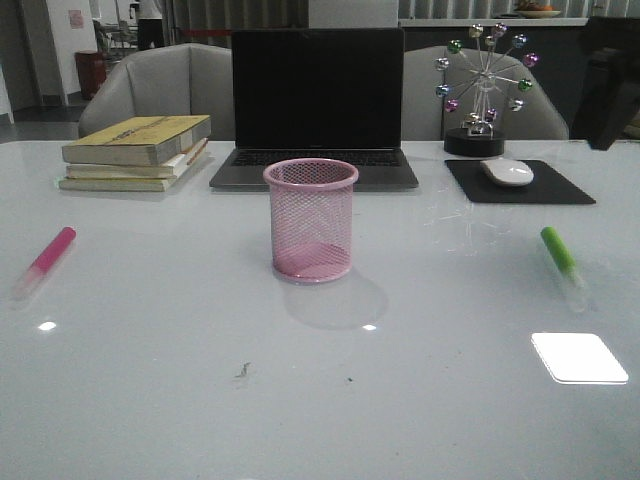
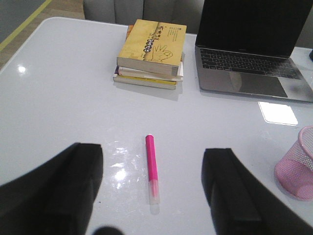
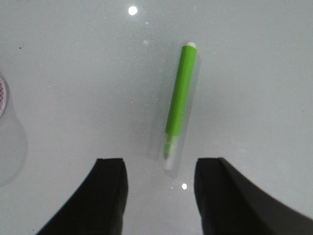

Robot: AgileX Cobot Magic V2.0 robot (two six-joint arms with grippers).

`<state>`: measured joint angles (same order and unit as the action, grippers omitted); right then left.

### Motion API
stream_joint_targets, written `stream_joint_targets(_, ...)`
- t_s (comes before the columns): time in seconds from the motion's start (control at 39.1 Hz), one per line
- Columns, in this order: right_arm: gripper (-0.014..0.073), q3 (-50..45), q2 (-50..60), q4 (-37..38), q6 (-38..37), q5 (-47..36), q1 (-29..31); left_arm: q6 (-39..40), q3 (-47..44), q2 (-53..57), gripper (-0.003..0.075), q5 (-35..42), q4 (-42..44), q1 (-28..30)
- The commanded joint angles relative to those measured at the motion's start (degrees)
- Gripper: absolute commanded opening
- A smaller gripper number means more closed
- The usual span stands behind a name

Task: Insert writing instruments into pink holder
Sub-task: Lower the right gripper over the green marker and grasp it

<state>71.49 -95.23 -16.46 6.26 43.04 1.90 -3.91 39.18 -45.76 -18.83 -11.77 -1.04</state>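
Note:
The pink mesh holder (image 1: 311, 220) stands upright and empty at the table's centre; its edge shows in the left wrist view (image 2: 297, 169). The hot pink marker (image 1: 44, 260) lies flat at the left, clear cap toward the front. My left gripper (image 2: 152, 152) hovers open above it, the marker (image 2: 152, 166) lying between the two fingers. The green marker (image 1: 562, 262) lies flat at the right. My right gripper (image 3: 160, 169) hangs open over its clear cap end (image 3: 171, 152), the green body (image 3: 181, 95) reaching beyond the fingertips. Only the right gripper appears in the front view.
A stack of books (image 1: 140, 150) sits back left, a laptop (image 1: 316, 110) behind the holder. A mouse (image 1: 508, 172) on a black pad (image 1: 520, 185) and a ferris-wheel ornament (image 1: 482, 90) stand back right. A dark arm part (image 1: 615, 85) shows at the far right.

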Motion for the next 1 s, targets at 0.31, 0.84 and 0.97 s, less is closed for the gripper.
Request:
stream_joint_targets(0.31, 0.0442, 4.3, -9.1, 3.2, 0.4, -3.2, -1.6, 0.2, 2.0, 0.1, 0.0498, 4.7, -0.7, -0.3)
stream_joint_targets(0.84, 0.0442, 4.4, -15.3, 4.3, 0.4, -9.1, -1.6, 0.2, 2.0, 0.1, 0.0498, 4.7, -0.7, -0.3)
stream_joint_targets(0.97, 0.0434, 4.4, -15.5, 4.3, 0.4, -8.5, -1.6, 0.2, 2.0, 0.1, 0.0498, 4.7, -0.7, -0.3)
